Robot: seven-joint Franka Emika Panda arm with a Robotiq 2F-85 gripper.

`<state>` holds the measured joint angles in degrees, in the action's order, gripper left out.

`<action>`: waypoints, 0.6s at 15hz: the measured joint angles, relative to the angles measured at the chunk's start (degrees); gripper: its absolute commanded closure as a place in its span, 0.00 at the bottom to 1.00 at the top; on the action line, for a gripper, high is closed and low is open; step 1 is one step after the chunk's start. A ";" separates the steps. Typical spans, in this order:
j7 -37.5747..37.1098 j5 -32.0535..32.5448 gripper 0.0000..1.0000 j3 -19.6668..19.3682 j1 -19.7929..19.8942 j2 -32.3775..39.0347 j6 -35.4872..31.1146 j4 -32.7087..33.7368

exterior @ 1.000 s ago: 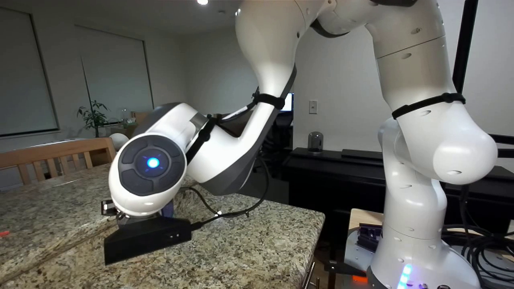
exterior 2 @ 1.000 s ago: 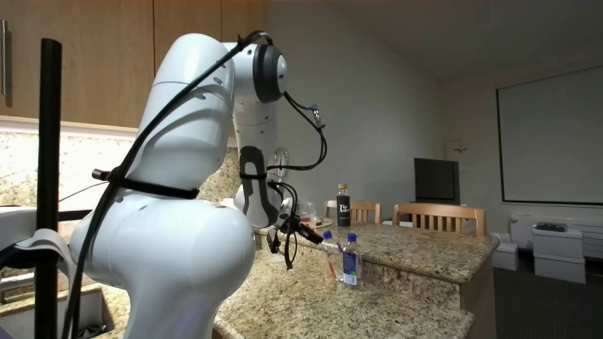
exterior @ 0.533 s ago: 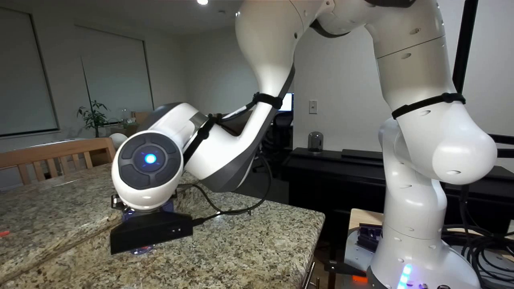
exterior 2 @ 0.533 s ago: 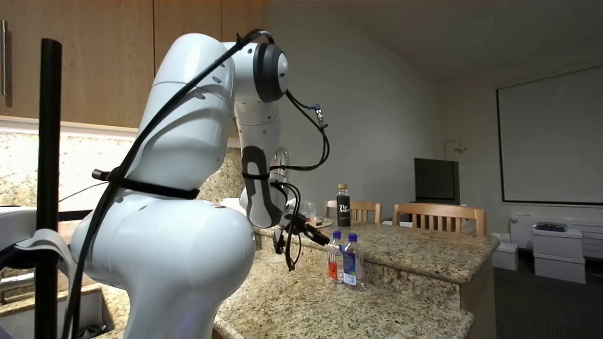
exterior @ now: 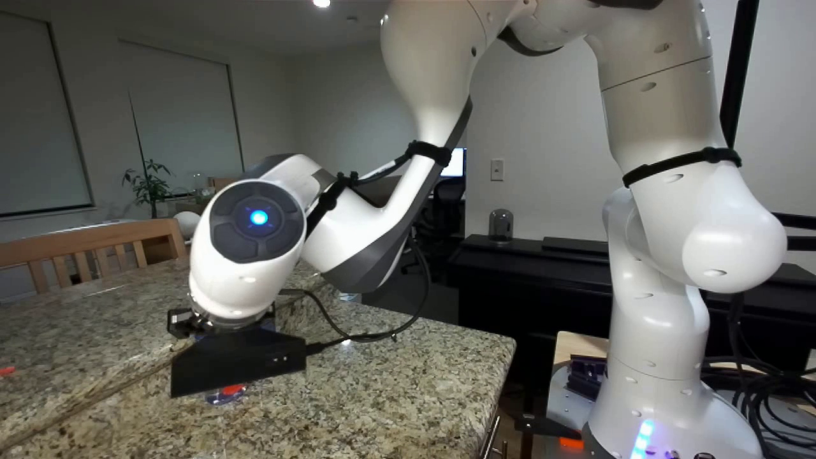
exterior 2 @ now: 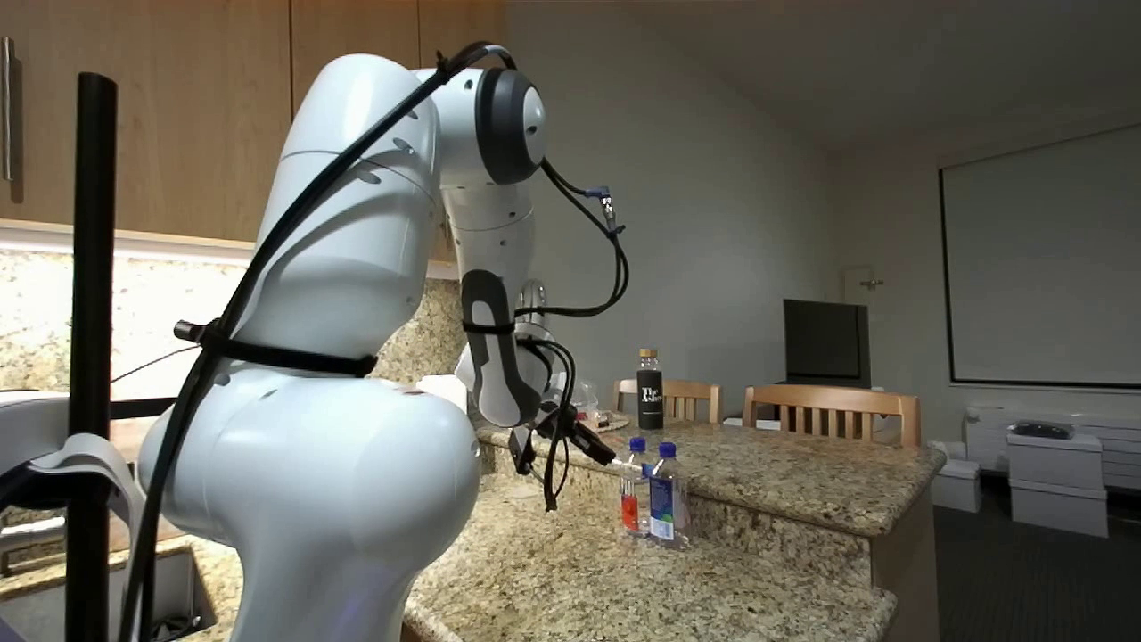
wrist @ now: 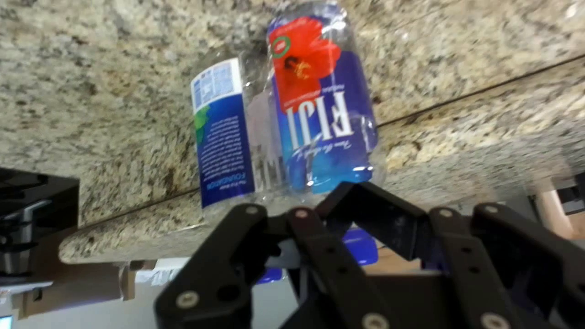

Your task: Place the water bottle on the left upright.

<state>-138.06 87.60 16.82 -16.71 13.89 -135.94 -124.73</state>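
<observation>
Two near-identical clear water bottles with blue caps stand upright side by side on the lower counter. The bottle with the mostly blue label and white marks [exterior 2: 662, 508] also shows in the wrist view [wrist: 226, 151]. The bottle whose label shows red [exterior 2: 631, 513] is on its left in that exterior view; in the wrist view [wrist: 315, 105] it is on the right. My gripper [wrist: 356, 186] is shut and empty, its fingertips meeting in front of the red-marked bottle's neck. In an exterior view the gripper [exterior 2: 613, 459] is just left of that bottle; whether it touches is unclear.
The raised granite bar [exterior 2: 784, 459] and its wall [exterior 2: 758, 526] run close behind the bottles. A black bottle with a cork-coloured lid [exterior 2: 650, 401] stands on the bar. Wooden chairs [exterior 2: 829, 406] stand beyond. A loose cable [exterior: 382, 338] hangs from my wrist.
The red-marked bottle leaned towards the gripper one second ago; it is now upright. The gripper moved towards the bottles, then drew slightly back. The other bottle stays upright.
</observation>
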 measured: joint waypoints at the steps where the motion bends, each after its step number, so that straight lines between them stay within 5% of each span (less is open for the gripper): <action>1: 0.78 0.00 0.92 -0.03 0.68 -0.59 -4.23 -0.73; 4: 6.15 -3.28 0.92 -0.31 2.55 -2.66 -15.69 -4.29; 9: 27.24 -21.95 0.92 -0.65 3.83 -5.59 -23.12 -13.42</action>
<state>-110.82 65.66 16.18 -12.88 8.30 -159.06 -138.15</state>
